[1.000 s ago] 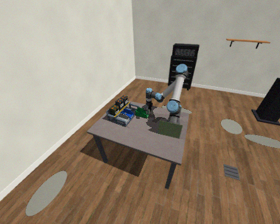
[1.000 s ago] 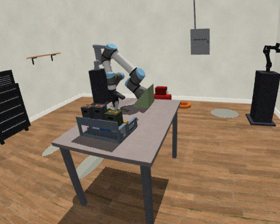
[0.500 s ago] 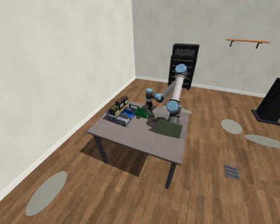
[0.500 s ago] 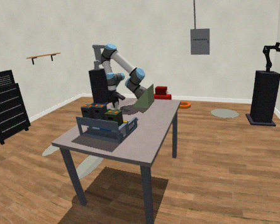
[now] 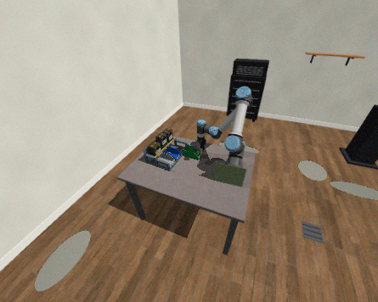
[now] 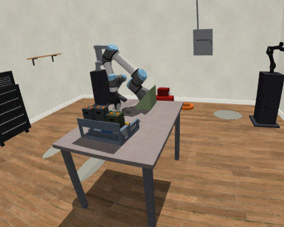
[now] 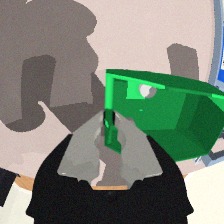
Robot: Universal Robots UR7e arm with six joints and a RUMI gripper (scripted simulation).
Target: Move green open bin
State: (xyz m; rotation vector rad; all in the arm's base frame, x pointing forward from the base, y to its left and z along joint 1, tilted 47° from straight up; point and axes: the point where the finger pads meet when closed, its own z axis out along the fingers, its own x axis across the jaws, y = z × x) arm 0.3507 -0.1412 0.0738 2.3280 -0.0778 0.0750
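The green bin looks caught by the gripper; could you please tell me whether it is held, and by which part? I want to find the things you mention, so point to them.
Yes, the gripper (image 5: 202,149) (image 7: 108,111) holds the green bin (image 5: 192,153) (image 7: 155,112) by the top edge of one wall.

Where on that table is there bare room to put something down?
The widest bare patch is the table's near corner, between the grey rack and dark green panel. It's crowded around the gripper and green bin.
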